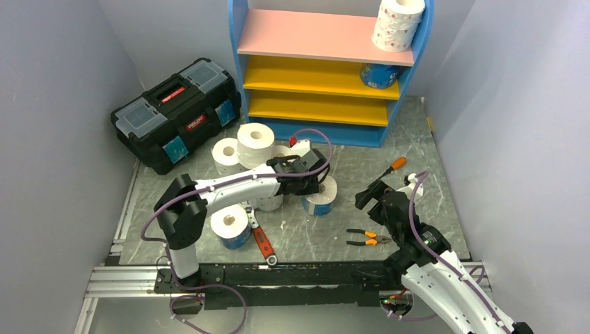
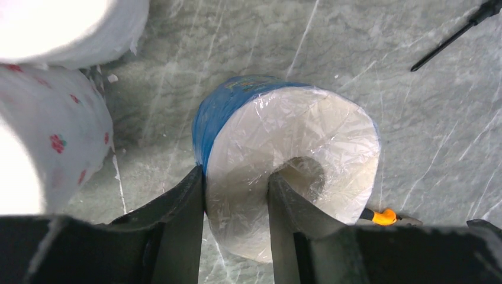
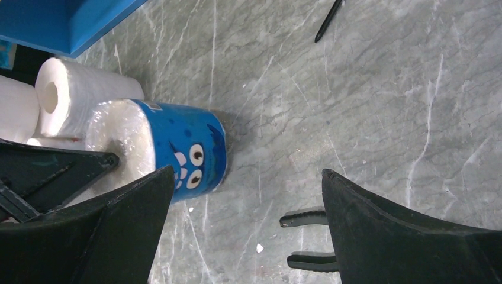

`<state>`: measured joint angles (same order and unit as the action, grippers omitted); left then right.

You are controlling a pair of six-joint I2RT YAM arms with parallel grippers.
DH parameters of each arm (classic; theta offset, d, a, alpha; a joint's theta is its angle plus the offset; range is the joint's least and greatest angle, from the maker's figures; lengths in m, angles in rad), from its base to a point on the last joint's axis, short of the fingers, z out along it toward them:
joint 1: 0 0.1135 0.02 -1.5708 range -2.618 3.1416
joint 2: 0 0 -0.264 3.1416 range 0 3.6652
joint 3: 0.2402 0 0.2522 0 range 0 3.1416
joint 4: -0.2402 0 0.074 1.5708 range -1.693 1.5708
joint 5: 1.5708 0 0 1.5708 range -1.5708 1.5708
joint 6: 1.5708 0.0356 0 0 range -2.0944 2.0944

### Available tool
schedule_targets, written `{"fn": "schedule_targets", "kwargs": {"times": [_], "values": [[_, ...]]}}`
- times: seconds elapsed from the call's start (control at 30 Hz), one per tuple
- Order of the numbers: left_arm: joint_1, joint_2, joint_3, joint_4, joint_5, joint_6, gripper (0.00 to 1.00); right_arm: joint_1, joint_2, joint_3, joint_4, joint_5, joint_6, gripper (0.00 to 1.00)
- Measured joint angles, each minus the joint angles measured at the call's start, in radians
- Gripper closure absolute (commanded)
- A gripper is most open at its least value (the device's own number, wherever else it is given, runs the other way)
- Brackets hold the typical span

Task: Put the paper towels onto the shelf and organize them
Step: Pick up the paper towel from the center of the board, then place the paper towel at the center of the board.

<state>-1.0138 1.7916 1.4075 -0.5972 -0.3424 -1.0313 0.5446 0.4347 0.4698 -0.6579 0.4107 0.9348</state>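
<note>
The step in hand is the pick-up of one roll. The left fingers (image 2: 177,222) are closed on a blue-wrapped paper towel roll (image 2: 290,160) standing near the middle of the grey worktop (image 1: 417,139); one finger sits inside the hollow core and the other presses the outer wall, so the grip pinches the roll's wall rather than spanning its girth. The right fingers (image 3: 379,225) stand wide apart and hold nothing; they hover to the right of that roll, above a pair of orange-handled pliers (image 1: 369,239).

The shelf (image 1: 313,35) stands at the far edge. A pink-dotted roll (image 1: 398,24) sits at the right end of its pink top board, and another blue-wrapped roll (image 1: 379,74) sits at the right end of the upper yellow board; the left parts of all three boards show bare.

The next move probably calls for a straight lift, then a carry to the far side and a set-down beside a roll already placed. A pinch on one wall may let the roll tilt, so a slow lift looks wise. A cluster of white rolls (image 1: 254,142) stands just left and far of the held one; the freer lane lies to the right, though an orange-handled screwdriver (image 1: 393,167) lies there. At the shelf, the curved blue sides and each board overhead limit the entry; the top board is open from above.
</note>
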Motion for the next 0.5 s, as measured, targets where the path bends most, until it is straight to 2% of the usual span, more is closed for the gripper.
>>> {"fn": "schedule_targets", "kwargs": {"times": [0.33, 0.5], "values": [[0.097, 0.008, 0.097, -0.042, -0.002, -0.013, 0.76, 0.000, 0.003, -0.017, 0.000, 0.000, 0.001, 0.04], [0.109, 0.069, 0.163, -0.088, -0.041, -0.071, 0.64, 0.000, 0.003, -0.022, 0.000, -0.001, 0.002, 0.04]]}}
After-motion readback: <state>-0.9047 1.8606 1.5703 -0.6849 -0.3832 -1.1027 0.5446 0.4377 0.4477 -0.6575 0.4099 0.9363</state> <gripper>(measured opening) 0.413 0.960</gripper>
